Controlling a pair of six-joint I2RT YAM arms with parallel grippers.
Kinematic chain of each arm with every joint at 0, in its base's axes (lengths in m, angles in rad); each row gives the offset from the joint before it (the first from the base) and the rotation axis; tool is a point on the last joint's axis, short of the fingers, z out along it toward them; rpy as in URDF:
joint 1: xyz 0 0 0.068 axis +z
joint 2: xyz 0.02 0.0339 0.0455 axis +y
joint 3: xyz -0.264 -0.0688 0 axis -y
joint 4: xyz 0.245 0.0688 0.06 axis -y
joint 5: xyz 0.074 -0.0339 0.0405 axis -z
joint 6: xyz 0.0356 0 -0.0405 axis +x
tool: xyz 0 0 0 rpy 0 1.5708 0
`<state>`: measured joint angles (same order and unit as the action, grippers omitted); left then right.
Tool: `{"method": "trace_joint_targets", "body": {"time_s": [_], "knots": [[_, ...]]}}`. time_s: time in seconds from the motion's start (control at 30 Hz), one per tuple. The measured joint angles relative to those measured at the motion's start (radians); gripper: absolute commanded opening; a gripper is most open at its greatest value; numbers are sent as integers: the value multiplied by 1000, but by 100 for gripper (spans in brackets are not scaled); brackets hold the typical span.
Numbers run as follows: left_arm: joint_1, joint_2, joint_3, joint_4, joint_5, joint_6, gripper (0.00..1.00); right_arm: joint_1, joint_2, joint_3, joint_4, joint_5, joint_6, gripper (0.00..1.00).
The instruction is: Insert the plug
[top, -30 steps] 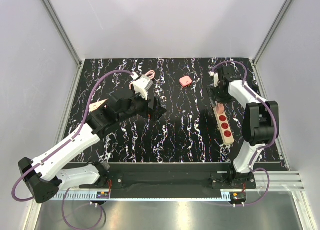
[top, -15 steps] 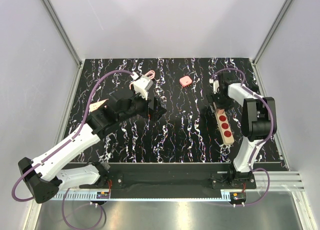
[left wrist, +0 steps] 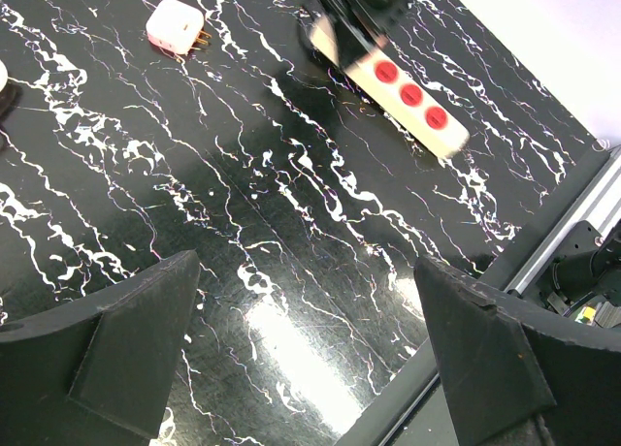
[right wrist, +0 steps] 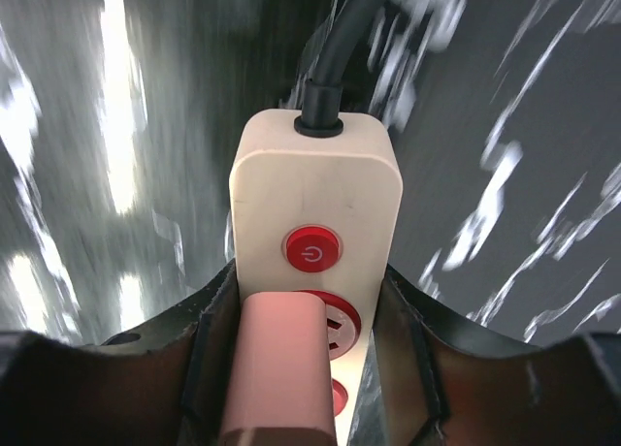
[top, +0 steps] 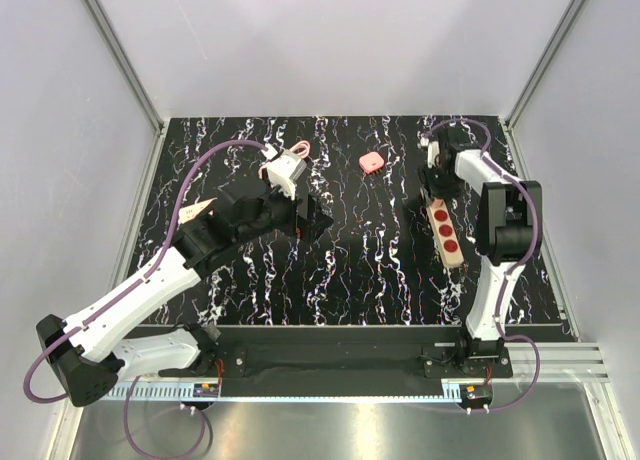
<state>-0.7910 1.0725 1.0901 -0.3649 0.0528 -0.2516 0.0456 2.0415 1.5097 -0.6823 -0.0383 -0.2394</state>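
The plug (top: 371,162) is a small salmon-pink rounded block lying free at the back middle of the table; the left wrist view shows it with its prongs (left wrist: 175,26). The beige power strip (top: 446,236) with red sockets lies at the right. My right gripper (top: 433,185) straddles the strip's cable end (right wrist: 312,189), with a finger against each side. A pink block (right wrist: 281,368) lies between those fingers over the first socket; I cannot tell what it is. My left gripper (top: 308,220) is open and empty above the table's middle (left wrist: 310,349).
A coiled pink cable (top: 285,167) lies at the back left by my left arm. The strip's black cord (right wrist: 340,39) runs away from its end. A metal rail (left wrist: 582,233) borders the table's near edge.
My right gripper has shifted at the strip's cable end, and the strip has moved a little toward the back and left with it. The left arm and the plug have not moved.
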Motion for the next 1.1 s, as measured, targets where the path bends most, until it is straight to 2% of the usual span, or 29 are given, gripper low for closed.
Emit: {"method": "trace_joint_targets", "body": {"time_s": [0.03, 0.07, 0.13, 0.17, 0.23, 0.27, 0.37, 0.47, 0.73, 0.93, 1.1], "knots": [[0, 0, 0, 0, 0, 0, 99, 0, 31, 49, 0, 0, 10, 9], [0, 0, 0, 0, 0, 0, 99, 0, 61, 95, 9, -2, 19, 18], [0, 0, 0, 0, 0, 0, 99, 0, 117, 183, 16, -8, 38, 25], [0, 0, 0, 0, 0, 1, 99, 0, 139, 222, 17, -10, 47, 36], [0, 0, 0, 0, 0, 3, 99, 0, 179, 293, 8, -8, 58, 48], [0, 0, 0, 0, 0, 4, 99, 0, 186, 314, 3, -8, 60, 64], [0, 0, 0, 0, 0, 7, 99, 0, 189, 344, -14, -7, 65, 85], [0, 0, 0, 0, 0, 7, 99, 0, 188, 370, -30, -6, 63, 94], [4, -1, 0, 0, 0, 7, 99, 20, 183, 454, -67, -8, 56, 94], [7, -11, 0, 0, -1, 7, 99, 136, 200, 591, -63, 11, 21, 95], [10, -14, 0, 0, -3, 7, 99, 217, 299, 753, -48, -14, 5, 95]]}}
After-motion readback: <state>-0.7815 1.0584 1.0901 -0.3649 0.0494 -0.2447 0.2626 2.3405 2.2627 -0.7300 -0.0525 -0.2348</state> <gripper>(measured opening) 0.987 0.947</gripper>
